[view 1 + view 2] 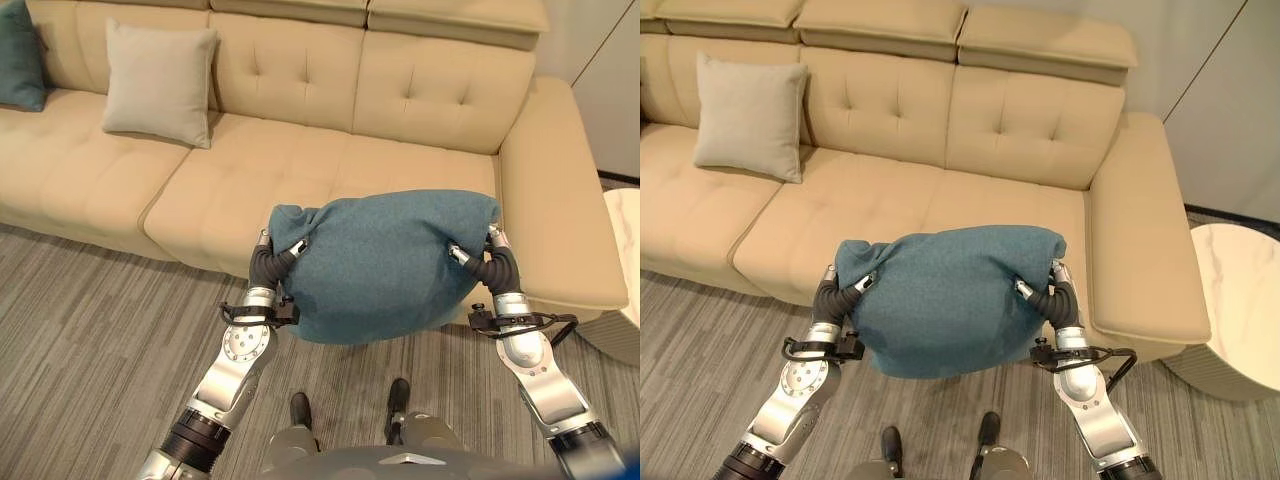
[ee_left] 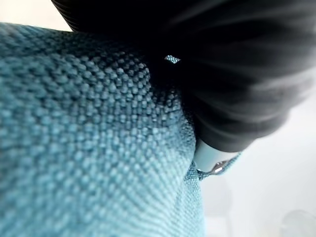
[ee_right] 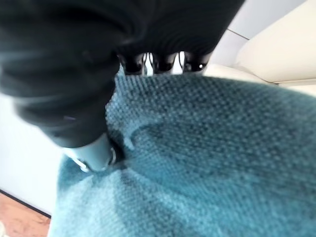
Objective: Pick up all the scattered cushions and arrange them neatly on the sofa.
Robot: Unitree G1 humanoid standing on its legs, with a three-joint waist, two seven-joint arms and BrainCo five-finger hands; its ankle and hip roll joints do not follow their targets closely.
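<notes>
I hold a large teal cushion (image 1: pixel 385 265) between both hands, raised above the floor in front of the sofa's (image 1: pixel 330 160) right seat. My left hand (image 1: pixel 275 258) grips its left side and my right hand (image 1: pixel 490 262) its right side. On each, the thumb presses into the near face and the fingers curl behind. The teal weave (image 2: pixel 89 148) lies right against my left hand, and the fabric (image 3: pixel 207 163) bunches under the thumb (image 3: pixel 96 153) of my right hand. A beige cushion (image 1: pixel 160 85) leans upright against the sofa's backrest on the left. A second teal cushion (image 1: pixel 18 55) stands at the far left.
The beige sofa has a wide armrest (image 1: pixel 550 200) on the right. A round white side table (image 1: pixel 1240 310) stands just beyond it. Grey striped flooring (image 1: pixel 90 320) runs along the sofa's front. The middle and right seats hold nothing.
</notes>
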